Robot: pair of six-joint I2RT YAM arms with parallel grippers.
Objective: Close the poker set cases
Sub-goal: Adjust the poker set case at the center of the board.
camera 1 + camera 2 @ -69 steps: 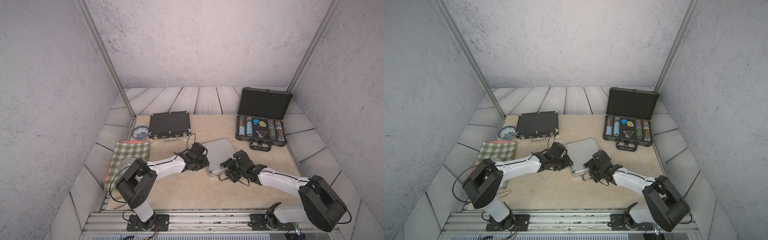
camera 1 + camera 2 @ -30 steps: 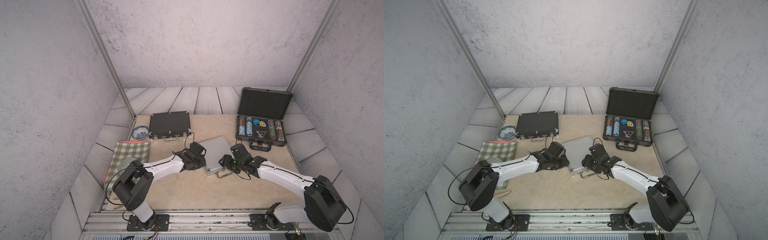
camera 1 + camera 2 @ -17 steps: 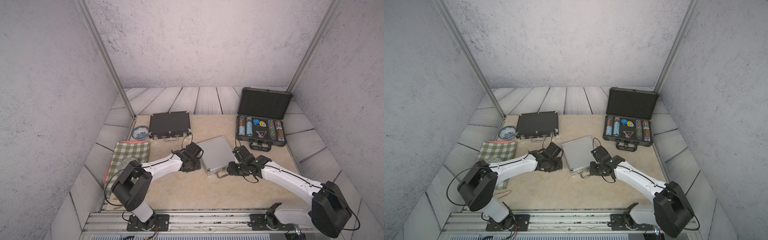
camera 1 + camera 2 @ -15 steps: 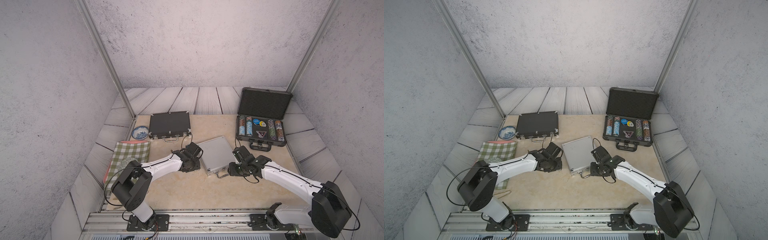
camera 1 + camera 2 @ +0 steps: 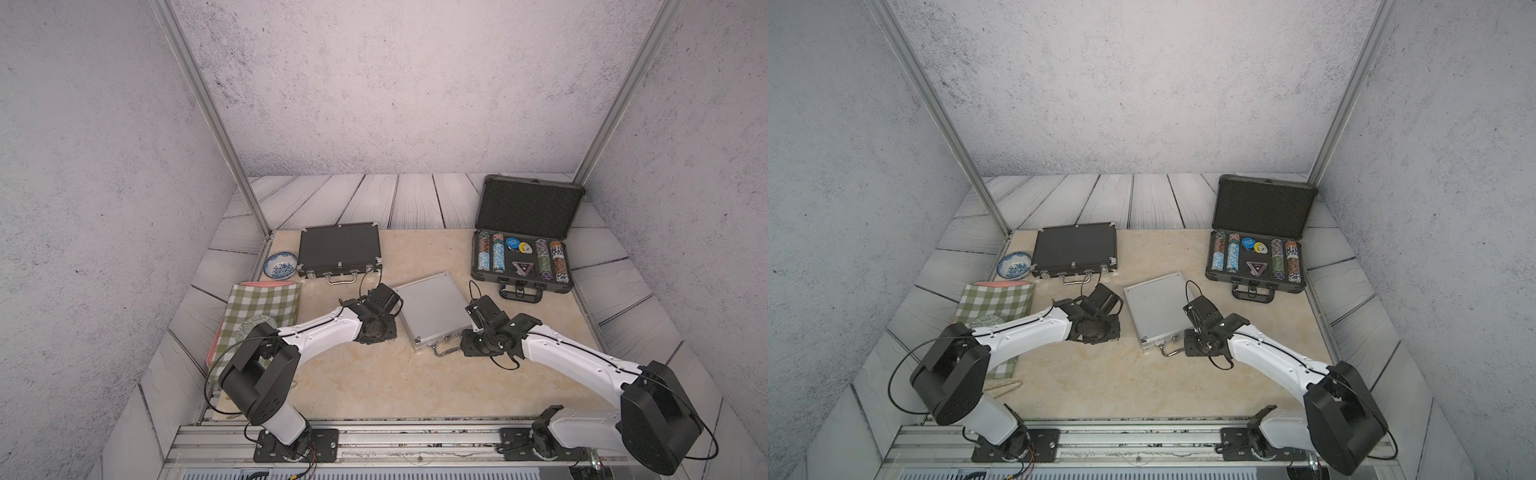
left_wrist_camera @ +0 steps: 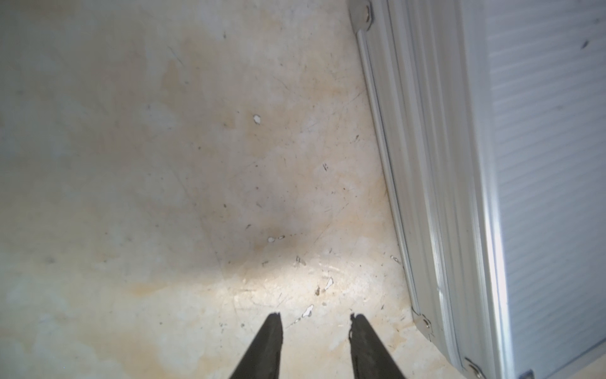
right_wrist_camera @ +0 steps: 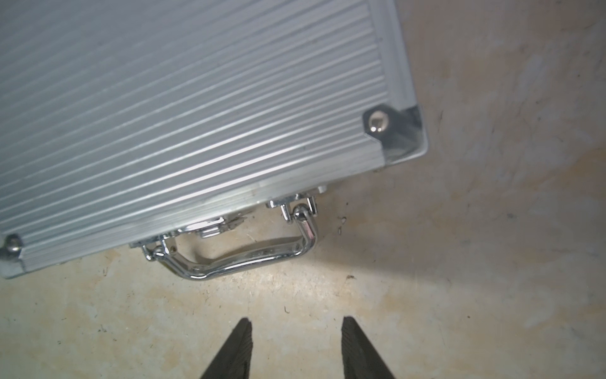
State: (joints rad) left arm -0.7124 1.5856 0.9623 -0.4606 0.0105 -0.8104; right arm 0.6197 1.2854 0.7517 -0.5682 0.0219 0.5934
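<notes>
Silver case [image 5: 432, 309] sits shut mid-table, black case [image 5: 338, 249] shut at 11 o'clock, big grey case [image 5: 528, 208] gaping at 1 o'clock, and I reckon next up is still the silver one's front latch, which wants fastening. Left gripper [image 6: 316, 316] and right gripper [image 7: 295, 320] flank the silver one, jaws apart, empty. Scuffed beige tabletop [image 5: 374, 386], speckled grey walls [image 5: 374, 104].
</notes>
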